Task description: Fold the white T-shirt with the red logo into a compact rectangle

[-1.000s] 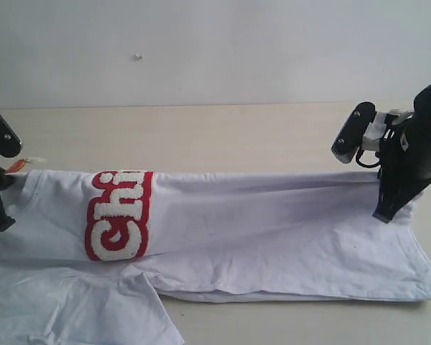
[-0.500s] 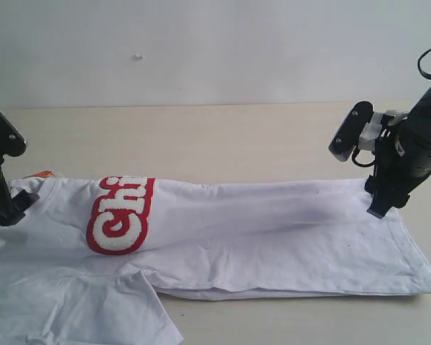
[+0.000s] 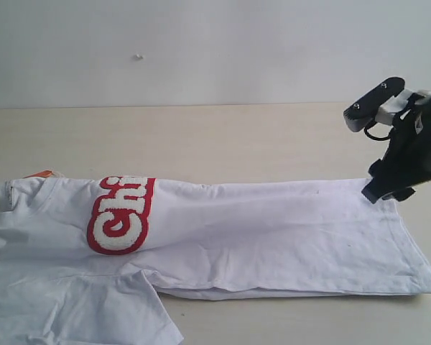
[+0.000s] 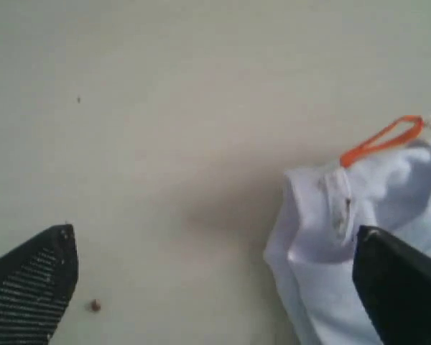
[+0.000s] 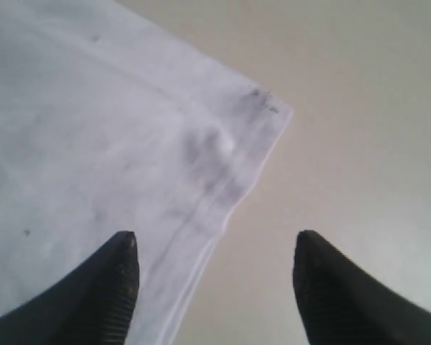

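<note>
The red logo [image 3: 120, 215] reads only "Chi"; the rest curls under the fold. The white T-shirt [image 3: 273, 230] sleeve [image 3: 93, 309] and my right arm [image 3: 420, 151] run off the exterior view.

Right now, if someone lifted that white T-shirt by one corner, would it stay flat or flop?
Probably flop: the white T-shirt lies in soft wrinkles and folds, so it looks limp. Likely light, being thin cloth. The fuzzy red logo may be slightly stiffer there.

A white T-shirt [image 3: 273, 230], flat, lengthwise-folded, red logo [image 3: 121, 214] on top.
</note>
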Robot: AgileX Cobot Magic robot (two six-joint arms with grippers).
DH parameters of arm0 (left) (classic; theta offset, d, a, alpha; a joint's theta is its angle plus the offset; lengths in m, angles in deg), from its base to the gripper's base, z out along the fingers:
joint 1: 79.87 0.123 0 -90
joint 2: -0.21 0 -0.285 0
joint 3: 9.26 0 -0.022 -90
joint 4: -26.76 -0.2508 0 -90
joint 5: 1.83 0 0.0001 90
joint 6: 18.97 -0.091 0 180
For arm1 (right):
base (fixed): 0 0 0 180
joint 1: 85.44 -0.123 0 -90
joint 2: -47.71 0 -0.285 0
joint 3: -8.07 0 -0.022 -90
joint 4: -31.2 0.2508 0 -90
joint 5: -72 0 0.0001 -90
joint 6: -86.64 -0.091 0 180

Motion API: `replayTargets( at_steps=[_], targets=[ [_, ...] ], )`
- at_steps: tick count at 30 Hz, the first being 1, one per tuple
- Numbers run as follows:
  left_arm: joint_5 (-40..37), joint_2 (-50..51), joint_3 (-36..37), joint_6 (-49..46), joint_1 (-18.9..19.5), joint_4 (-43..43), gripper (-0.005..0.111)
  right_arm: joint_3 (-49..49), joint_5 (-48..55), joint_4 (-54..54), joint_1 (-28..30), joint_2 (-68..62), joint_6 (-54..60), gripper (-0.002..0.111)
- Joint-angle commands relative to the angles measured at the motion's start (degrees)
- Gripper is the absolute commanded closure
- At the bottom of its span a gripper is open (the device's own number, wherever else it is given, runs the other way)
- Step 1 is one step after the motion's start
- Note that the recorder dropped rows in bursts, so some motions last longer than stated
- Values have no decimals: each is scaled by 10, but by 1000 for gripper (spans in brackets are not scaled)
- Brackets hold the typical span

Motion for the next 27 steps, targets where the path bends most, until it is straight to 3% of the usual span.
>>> replayTargets(
  at_steps=[1, 6, 10, 14, 19, 24, 27],
  targets=[
    [-91, -47, 5, 33, -1, 43, 6, -1, 81, 135, 1, 11, 118, 61],
    [-225, -92, 6, 33, -1, 119, 25, -1, 109, 256, 1, 15, 169, 74],
    [-327, -100, 6, 33, -1, 174, 45, -1, 143, 296, 1, 15, 203, 75],
    [-392, -100, 28, 31, -1, 184, 53, -1, 155, 322, 1, 18, 213, 75],
    [-399, -100, 95, 18, -1, 192, 53, -1, 157, 336, 1, 26, 224, 75],
    [-350, -100, 147, -83, -1, 326, 53, -1, 159, 345, 1, 26, 227, 75],
    [-317, -100, 167, -105, -1, 346, 53, -1, 169, 357, 1, 26, 239, 75]
  ],
)
